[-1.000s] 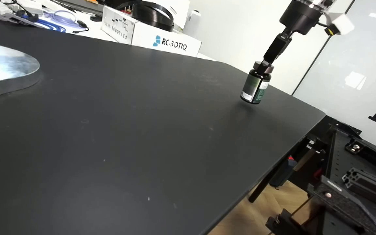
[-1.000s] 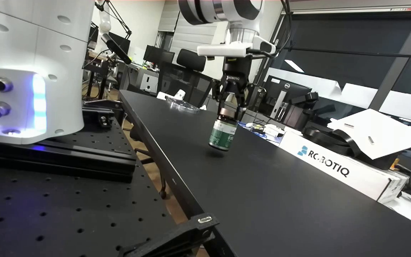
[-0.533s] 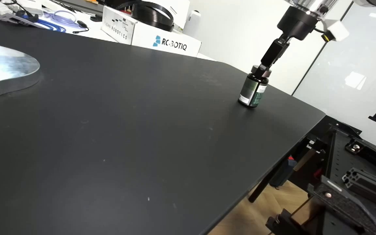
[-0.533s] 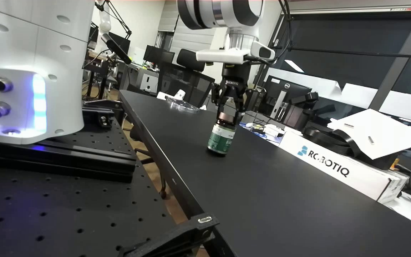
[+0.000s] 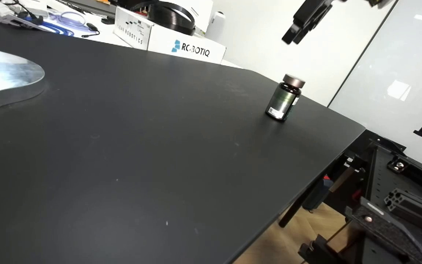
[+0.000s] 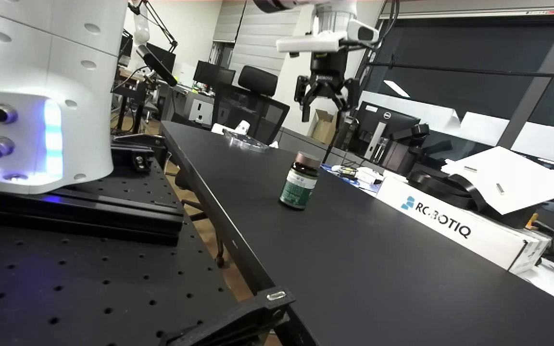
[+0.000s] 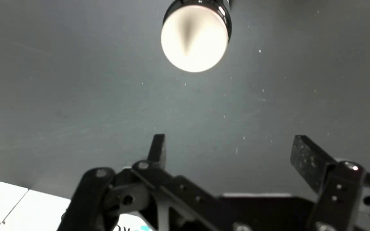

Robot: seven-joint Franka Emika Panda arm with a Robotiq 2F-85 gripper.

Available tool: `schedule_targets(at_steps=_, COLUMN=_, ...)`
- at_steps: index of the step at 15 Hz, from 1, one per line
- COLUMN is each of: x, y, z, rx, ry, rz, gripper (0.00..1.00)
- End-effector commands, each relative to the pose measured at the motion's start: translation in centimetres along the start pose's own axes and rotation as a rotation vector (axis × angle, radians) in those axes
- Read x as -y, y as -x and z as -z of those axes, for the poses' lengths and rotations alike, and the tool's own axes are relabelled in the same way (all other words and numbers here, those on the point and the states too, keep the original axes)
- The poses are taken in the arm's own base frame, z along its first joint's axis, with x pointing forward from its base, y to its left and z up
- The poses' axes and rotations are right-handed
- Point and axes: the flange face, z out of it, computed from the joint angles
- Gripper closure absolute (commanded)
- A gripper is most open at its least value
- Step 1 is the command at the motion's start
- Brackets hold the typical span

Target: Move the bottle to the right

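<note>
The small dark green bottle (image 5: 283,99) stands upright on the black table, close to the table's far corner in that exterior view. Its pale label band and brownish cap show in an exterior view, where the bottle (image 6: 299,185) is seen whole. My gripper (image 6: 323,117) is well above it, apart from it, with jaws spread wide and nothing between them. Looking down from the wrist, I see the round cap of the bottle (image 7: 194,38) at the top of the picture, beyond the fingertips. One finger (image 7: 310,157) shows its bare inner pad.
A white Robotiq box (image 5: 187,46) lies along the table's far side, black straps on top. A clear, curved-edged object (image 5: 9,79) rests on the table, seen also in an exterior view. The robot's white base (image 6: 41,96) stands beside the table edge.
A second ago the bottle hung just over the table in my gripper. It came down onto the tabletop, the fingers opened and let go, and the gripper rose away from it.
</note>
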Motion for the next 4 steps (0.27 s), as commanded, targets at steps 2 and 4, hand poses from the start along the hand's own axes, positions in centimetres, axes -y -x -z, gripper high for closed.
schedule_targets(at_steps=2, x=0.9, y=-0.7, z=3.9, rx=-0.022, ry=0.007, rz=0.018, gripper=0.0)
schedule_targets(at_steps=4, x=2.0, y=-0.8, z=6.7, rx=-0.03, ry=0.001, rz=0.037, gripper=0.0)
